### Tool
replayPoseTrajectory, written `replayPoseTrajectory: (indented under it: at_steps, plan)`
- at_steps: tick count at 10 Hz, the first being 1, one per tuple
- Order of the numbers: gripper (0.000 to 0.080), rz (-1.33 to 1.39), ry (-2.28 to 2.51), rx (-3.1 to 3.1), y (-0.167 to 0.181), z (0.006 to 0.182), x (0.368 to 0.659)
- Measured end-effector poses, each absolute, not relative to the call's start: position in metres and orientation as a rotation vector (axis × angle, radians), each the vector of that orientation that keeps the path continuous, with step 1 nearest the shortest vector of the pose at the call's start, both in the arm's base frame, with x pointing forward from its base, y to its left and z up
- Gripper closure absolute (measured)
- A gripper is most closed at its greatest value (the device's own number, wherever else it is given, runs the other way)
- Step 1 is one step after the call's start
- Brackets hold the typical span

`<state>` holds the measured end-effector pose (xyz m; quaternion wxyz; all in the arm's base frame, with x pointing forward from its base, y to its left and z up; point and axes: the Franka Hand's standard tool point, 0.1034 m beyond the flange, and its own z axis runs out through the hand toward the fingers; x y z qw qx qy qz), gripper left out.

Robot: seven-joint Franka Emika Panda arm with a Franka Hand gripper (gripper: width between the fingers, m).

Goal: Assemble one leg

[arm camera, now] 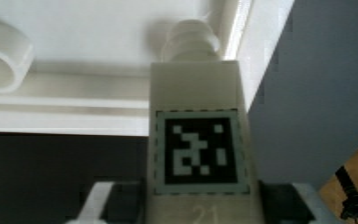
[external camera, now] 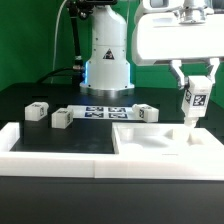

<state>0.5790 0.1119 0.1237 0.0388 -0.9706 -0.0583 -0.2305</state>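
My gripper point(external camera: 194, 92) is shut on a white leg point(external camera: 192, 102) with a black-and-white tag, held upright at the exterior view's right, its lower end just above the large flat white panel point(external camera: 160, 140). In the wrist view the leg point(arm camera: 201, 130) fills the middle between my fingers point(arm camera: 108, 200), its screw tip pointing at the panel point(arm camera: 87, 95), close to the panel's corner. Three more legs lie on the black table: one point(external camera: 37, 111) at the left, one point(external camera: 61, 118) beside it, one point(external camera: 147, 112) right of the marker board.
The marker board point(external camera: 106, 111) lies at the table's middle back. A raised white border point(external camera: 60, 145) runs along the table's front and left. The robot base point(external camera: 106, 60) stands behind. A round white socket point(arm camera: 2, 60) shows on the panel in the wrist view.
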Motion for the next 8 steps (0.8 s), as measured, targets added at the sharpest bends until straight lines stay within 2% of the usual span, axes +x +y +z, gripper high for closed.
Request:
replayPoseTrajectory:
  at_steps: [3, 5, 8]
  plan:
    - [0.0509, -0.711, -0.193, -2.977, 0.112, 0.121, 0.579]
    - [0.0509, -0.705, -0.232, -2.983, 0.112, 0.109, 0.580]
    - [0.0509, -0.736, -0.282, -2.982, 0.108, 0.108, 0.601]
